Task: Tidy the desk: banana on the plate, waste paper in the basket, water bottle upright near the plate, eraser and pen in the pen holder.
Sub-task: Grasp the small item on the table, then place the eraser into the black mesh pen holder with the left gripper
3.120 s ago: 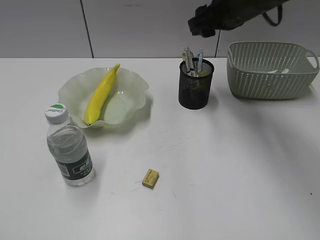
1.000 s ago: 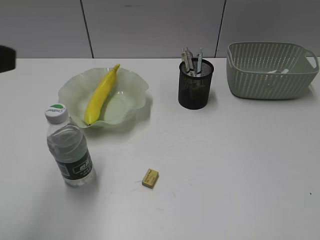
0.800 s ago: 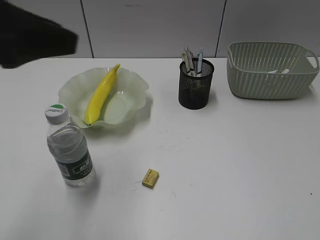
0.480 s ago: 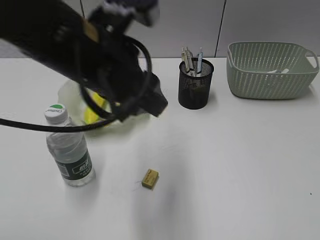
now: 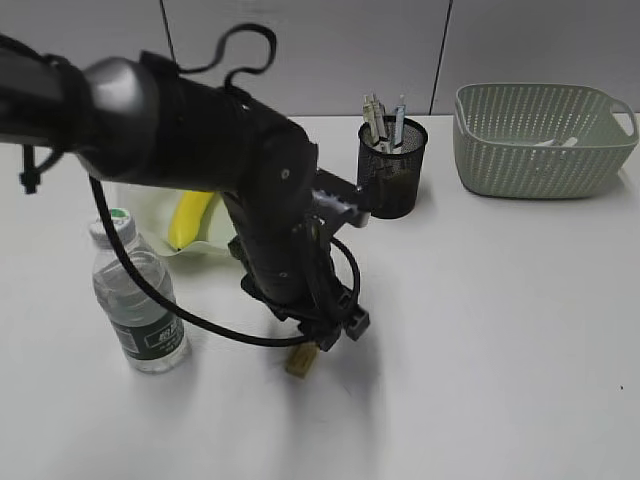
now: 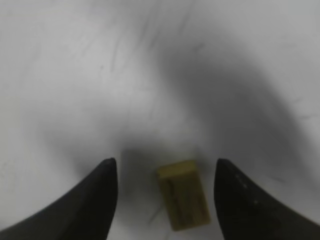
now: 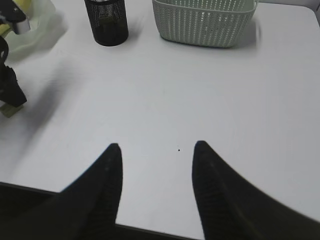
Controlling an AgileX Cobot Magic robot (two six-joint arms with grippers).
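- L gripper [image 6: 163, 200] spread wide, empty, just above desk [image 5: 480, 330].
- Eraser [image 6: 184, 201] lies btwn its fingers, long axis roughly along them, slightly skewed.
- R gripper [image 7: 156, 165] apart, empty, far off.

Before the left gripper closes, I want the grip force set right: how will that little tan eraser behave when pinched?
The eraser is a small flat block lying on the desk, so it probably won't roll. It lies skewed between the open fingers of the left gripper, so it may twist on closing. It looks light.
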